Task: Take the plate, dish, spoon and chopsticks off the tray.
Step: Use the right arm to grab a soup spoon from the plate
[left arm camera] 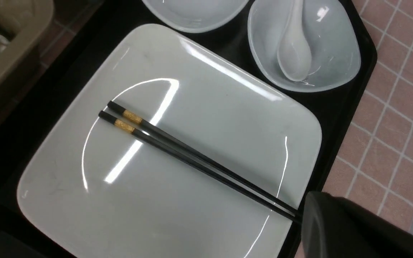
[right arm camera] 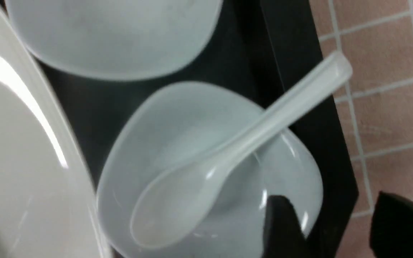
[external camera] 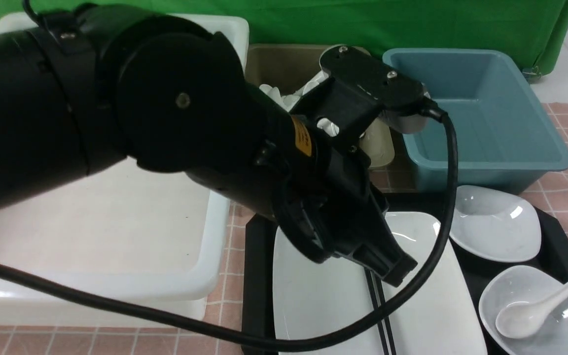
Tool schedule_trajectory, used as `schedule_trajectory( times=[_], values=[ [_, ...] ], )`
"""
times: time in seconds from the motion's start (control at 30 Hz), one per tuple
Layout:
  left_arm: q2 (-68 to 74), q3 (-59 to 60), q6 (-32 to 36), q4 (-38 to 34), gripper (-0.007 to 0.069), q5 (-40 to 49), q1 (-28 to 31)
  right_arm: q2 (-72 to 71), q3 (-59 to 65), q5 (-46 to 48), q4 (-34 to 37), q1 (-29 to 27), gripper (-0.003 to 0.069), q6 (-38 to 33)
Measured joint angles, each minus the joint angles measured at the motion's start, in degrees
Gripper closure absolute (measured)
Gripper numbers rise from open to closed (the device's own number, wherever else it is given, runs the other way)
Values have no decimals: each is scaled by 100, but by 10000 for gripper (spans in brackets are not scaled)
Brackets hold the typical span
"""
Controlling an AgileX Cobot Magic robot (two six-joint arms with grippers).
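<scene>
The chopsticks (left arm camera: 199,161), on the plate (left arm camera: 228,118) at the tray's (external camera: 257,276) 9 o'clock, were judged not in hand, the closed left gripper (external camera: 396,270) being empty above the plate. The spoon (right arm camera: 199,168), in the 4 o'clock dish (right arm camera: 163,122), was judged next for the open right gripper (right arm camera: 339,229).

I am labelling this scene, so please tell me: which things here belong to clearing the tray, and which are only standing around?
Job: tray, plate, chopsticks, spoon, dish under the spoon, second dish.
Only standing by: white bin, olive bin, blue bin; maybe where things go.
</scene>
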Motion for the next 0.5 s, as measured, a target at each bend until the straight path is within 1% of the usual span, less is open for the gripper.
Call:
schedule_trajectory(
  times=[0.03,0.1,0.13,0.3,0.5],
  values=[
    [6,0,46,5,629,-72,0,128,-6,-100,41,0,168,0],
    [62,0,291,-42,629,-250,0,407,-21,-243,121,0,133,18],
    [111,0,451,-100,628,-356,0,526,-21,-312,121,0,128,38],
    [427,0,876,-326,628,-800,-7,923,-21,-670,121,0,127,202],
    [756,0,1068,-367,628,-1092,-7,1097,-25,-972,121,0,127,347]
  ],
)
